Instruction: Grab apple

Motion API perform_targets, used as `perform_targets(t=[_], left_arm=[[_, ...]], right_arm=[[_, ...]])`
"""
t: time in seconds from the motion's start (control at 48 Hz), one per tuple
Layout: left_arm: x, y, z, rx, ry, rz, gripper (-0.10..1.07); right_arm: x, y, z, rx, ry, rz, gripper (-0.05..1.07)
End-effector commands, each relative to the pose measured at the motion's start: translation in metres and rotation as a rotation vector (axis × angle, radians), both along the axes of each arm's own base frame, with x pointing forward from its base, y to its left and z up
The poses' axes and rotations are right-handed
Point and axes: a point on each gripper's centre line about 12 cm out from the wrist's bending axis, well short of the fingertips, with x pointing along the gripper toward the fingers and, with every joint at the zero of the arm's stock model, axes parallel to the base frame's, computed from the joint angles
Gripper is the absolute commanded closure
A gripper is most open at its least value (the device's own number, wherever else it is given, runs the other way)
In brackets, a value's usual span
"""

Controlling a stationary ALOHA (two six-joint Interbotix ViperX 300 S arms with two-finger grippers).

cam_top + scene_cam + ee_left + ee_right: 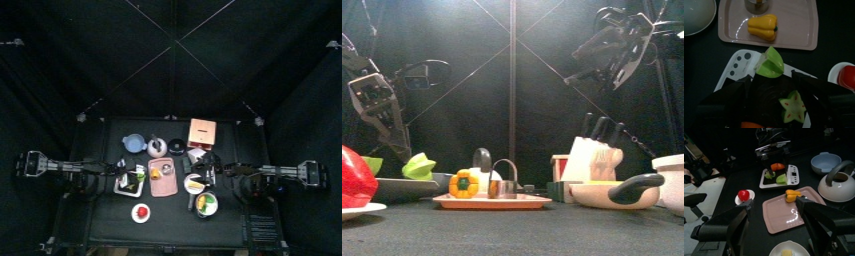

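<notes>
The apple point(140, 211) is small, round and red and sits on a small white dish point(142, 217) near the table's front left. In the front view the apple point(353, 178) is large at the far left. It shows at the edge of the left wrist view point(848, 75) and in the right wrist view point(744, 194). My left gripper point(777, 79) is open and hangs above a white appliance with green fruit on it, apart from the apple. My right gripper point(774, 203) is open and empty, held high over the table's right side, well away from the apple.
A pink tray point(784, 220) with a yellow pepper point(791, 195) lies mid-table. A kettle point(837, 183), a pale bowl point(825, 162), a knife block point(593, 155) and a star fruit slice point(793, 106) stand around. A chair and a person's arm point(689, 175) show past the curtain.
</notes>
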Motion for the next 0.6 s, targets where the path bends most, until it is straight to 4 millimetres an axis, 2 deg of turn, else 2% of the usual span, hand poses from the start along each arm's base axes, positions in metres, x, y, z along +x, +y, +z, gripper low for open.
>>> perform_targets(t=[0.0, 0.208, 0.375, 0.583], left_arm=[[0.006, 0.0, 0.009, 0.0, -0.034, -0.001, 0.0], [0.014, -0.011, 0.034, -0.036, -0.073, -0.026, 0.0], [0.021, -0.035, 0.049, -0.057, -0.05, -0.128, 0.0], [0.029, -0.067, 0.053, -0.088, 0.048, -0.24, 0.0]], right_arm=[[0.003, -0.001, 0.012, -0.005, -0.035, 0.0, 0.04], [0.003, -0.001, 0.012, -0.005, -0.037, -0.001, 0.04], [0.003, -0.001, 0.012, -0.002, -0.037, 0.0, 0.04], [0.003, -0.001, 0.012, -0.002, -0.037, 0.0, 0.04]])
